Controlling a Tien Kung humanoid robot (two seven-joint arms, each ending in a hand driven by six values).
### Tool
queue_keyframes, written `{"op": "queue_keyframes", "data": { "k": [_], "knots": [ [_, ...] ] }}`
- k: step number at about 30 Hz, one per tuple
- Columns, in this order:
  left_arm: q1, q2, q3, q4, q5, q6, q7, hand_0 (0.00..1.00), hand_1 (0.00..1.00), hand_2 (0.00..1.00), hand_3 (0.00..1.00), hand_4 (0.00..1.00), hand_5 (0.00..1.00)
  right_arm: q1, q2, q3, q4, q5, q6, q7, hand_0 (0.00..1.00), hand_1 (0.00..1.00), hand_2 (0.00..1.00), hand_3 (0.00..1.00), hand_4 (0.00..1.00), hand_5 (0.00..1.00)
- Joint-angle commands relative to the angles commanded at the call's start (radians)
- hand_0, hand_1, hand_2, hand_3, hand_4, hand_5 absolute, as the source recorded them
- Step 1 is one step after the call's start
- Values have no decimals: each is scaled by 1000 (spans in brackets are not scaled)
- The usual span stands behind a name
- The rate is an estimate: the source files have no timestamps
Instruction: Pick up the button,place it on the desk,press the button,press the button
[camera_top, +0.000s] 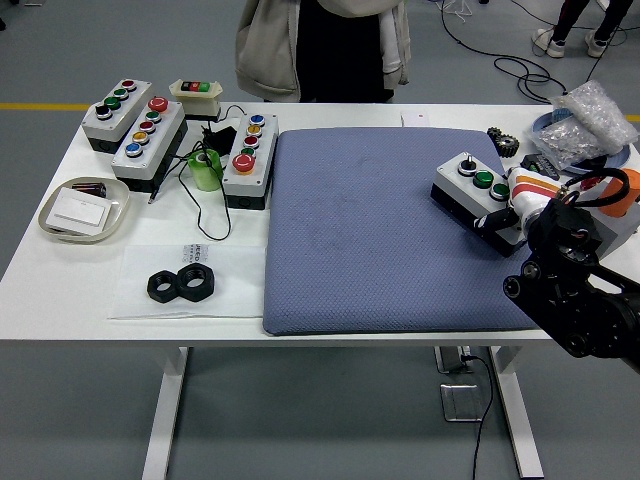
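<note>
A grey button box (466, 185) with a black, a green and a further button on top lies at the right edge of the blue mat (370, 230). My right hand (507, 208), with white and orange fingers (527, 190), is closed on the box's near right end and hides that end. The black right arm (575, 290) comes in from the lower right. The left arm is out of view.
Three more button boxes (250, 155) (150, 138) (117, 110) and a small beige one (195, 92) stand at the back left, with a green roll (207, 170), a tray (84, 208) and black nuts (182, 284). A plastic bag (585, 125) and an orange object (625, 188) lie at the right. A person (320, 50) stands at the far side.
</note>
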Motion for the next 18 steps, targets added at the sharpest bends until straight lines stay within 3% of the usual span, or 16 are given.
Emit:
{"op": "queue_keyframes", "data": {
  "k": [6,12,14,18],
  "knots": [
    [-2,1,6,0,-8,1,-3,681,644,736,781,677,998,6,-80,-58,128,4,10,50,432,296,390,578,891,215],
    [-6,2,9,1,-15,2,-4,681,644,736,780,674,998,21,-162,-145,260,106,36,217,428,299,389,563,886,220],
    [-7,2,10,1,-17,2,-5,681,644,736,780,674,998,27,-185,-170,301,124,90,275,428,299,389,563,886,220],
    [-8,1,11,1,-18,2,-5,681,644,737,780,675,998,41,-204,-209,323,143,141,420,417,306,389,564,881,204]
  ]
}}
